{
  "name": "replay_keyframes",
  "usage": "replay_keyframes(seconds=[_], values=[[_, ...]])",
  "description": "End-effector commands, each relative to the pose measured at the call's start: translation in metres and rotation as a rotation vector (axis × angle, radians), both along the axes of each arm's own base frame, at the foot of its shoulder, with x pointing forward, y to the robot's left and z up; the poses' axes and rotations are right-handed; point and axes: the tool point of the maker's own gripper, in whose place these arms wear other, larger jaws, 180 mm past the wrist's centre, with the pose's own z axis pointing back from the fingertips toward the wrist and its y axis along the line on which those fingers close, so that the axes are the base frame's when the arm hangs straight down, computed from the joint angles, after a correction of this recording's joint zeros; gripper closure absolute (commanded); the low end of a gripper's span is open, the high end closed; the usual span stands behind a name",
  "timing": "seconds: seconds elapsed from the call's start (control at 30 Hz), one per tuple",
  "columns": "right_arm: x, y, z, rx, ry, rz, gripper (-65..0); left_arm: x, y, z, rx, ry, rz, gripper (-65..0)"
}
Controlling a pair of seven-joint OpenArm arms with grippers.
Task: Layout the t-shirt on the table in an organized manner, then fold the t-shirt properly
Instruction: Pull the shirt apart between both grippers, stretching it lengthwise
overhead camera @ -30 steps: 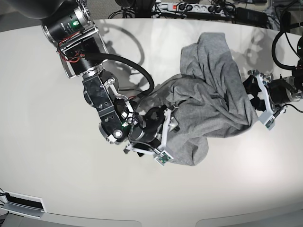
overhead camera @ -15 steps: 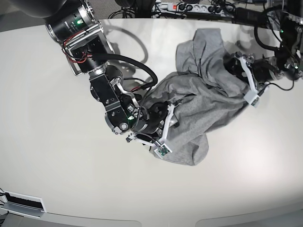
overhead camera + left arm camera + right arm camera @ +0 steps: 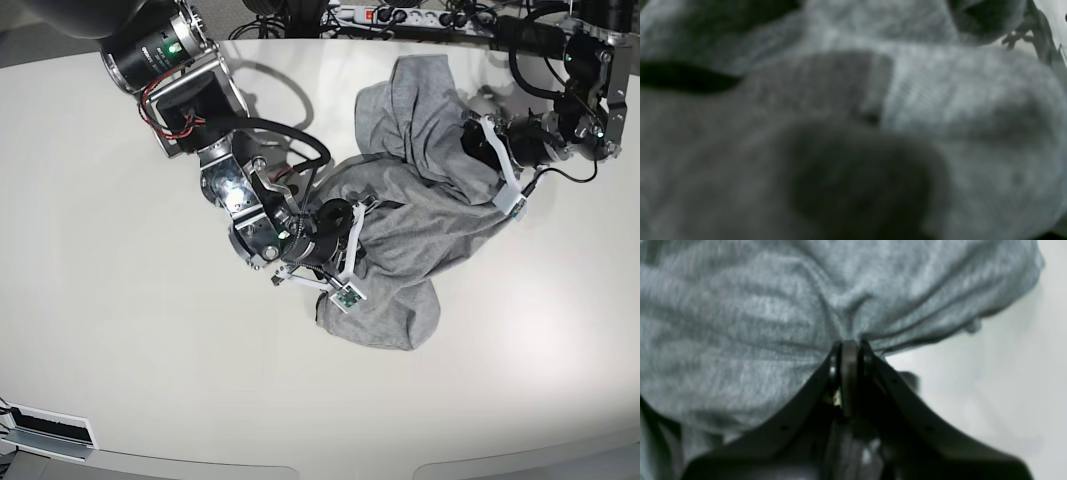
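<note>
The heather-grey t-shirt [image 3: 420,200] lies crumpled in a heap on the off-white table [image 3: 120,330], right of centre. In the base view my right gripper [image 3: 352,240] is at the heap's left side. The right wrist view shows that gripper [image 3: 848,345] shut on a pinch of t-shirt [image 3: 773,306] fabric, with folds radiating from its tips. My left gripper [image 3: 482,150] presses into the heap's right edge, and its fingertips are buried in cloth. The left wrist view is filled with blurred grey t-shirt [image 3: 940,100], and no fingers show there.
A power strip with cables [image 3: 400,15] runs along the table's far edge. A white box [image 3: 50,430] sits at the front left corner. My right arm's black cable [image 3: 300,150] loops over the table behind the heap.
The right gripper's jaws have closed on the fabric. The left arm has swung in from the right and up to the heap's right edge. The heap has bunched narrower.
</note>
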Motion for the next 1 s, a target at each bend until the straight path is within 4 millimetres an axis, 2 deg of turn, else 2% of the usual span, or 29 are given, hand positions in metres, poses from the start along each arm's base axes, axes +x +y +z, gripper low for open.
replay_keyframes(seconds=[0.0,0.13,0.3,0.4,0.47,0.67,0.8,0.97], values=[[0.021,0.009,0.027,0.033,-0.065,0.013,0.0,0.012,0.015,0.01,0.037,-0.031,-0.007,0.0],[0.044,-0.002,0.06,-0.036,-0.115,-0.038,0.0,0.023,0.049,0.023,0.146,-0.036,-0.038,0.0],[0.069,-0.037,0.116,-0.141,-0.253,-0.179,0.0,0.048,0.1,0.056,0.286,-0.094,-0.06,0.0],[0.076,-0.056,0.139,-0.179,-0.305,-0.252,0.0,0.068,0.122,0.082,0.346,-0.148,-0.064,0.0],[0.077,-0.072,0.145,-0.234,-0.311,-0.296,0.0,0.079,0.13,0.097,0.37,-0.185,-0.087,0.0],[0.077,-0.12,0.145,-0.488,-0.321,-0.407,0.0,0.109,0.144,0.136,0.419,-0.278,-0.092,0.0],[0.083,-0.124,0.151,-0.46,-0.362,-0.44,0.0,0.122,0.151,0.154,0.439,-0.32,-0.067,0.0],[0.089,-0.093,0.16,-0.312,-0.423,-0.35,0.0,0.125,0.151,0.156,0.438,-0.335,-0.062,0.0]])
